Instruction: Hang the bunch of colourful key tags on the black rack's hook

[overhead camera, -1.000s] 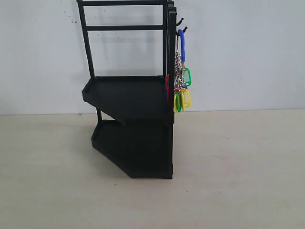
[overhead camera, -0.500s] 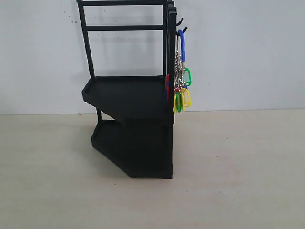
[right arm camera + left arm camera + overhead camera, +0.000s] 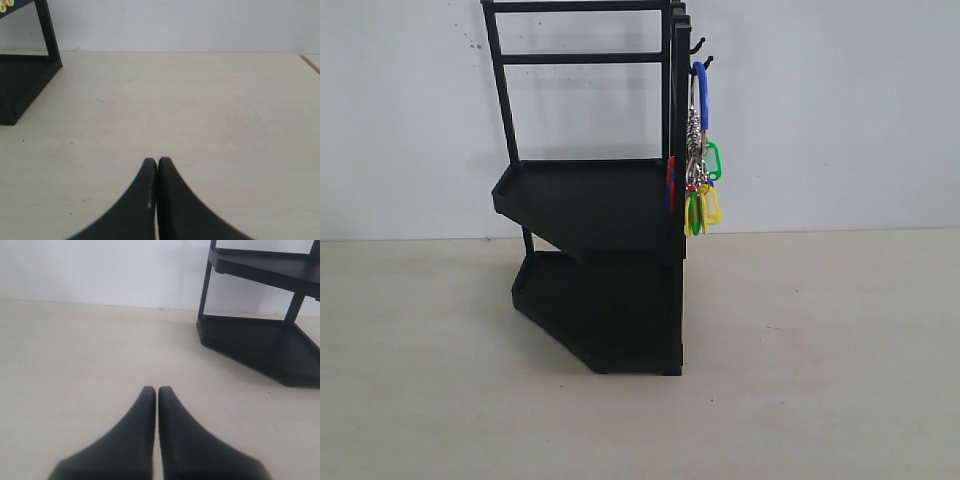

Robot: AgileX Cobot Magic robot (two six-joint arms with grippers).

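Observation:
The colourful key tag bunch [image 3: 700, 165] hangs by its big blue loop [image 3: 701, 92] from the hook [image 3: 705, 63] on the right side of the black rack [image 3: 595, 260]. Green, yellow and red tags dangle beside the upper shelf. Neither arm shows in the exterior view. My left gripper [image 3: 153, 389] is shut and empty over the table, with the rack's [image 3: 260, 335] lower tiers beyond it. Shut and empty too, my right gripper [image 3: 153, 161] sits above bare tabletop; the rack's base [image 3: 22, 80] and a yellow tag tip [image 3: 5, 5] show at that view's edge.
The light wooden table [image 3: 820, 380] runs around the rack, with a white wall [image 3: 840, 110] behind it. The smaller upper hook [image 3: 696, 45] holds nothing. The table's edge [image 3: 311, 62] shows in the right wrist view.

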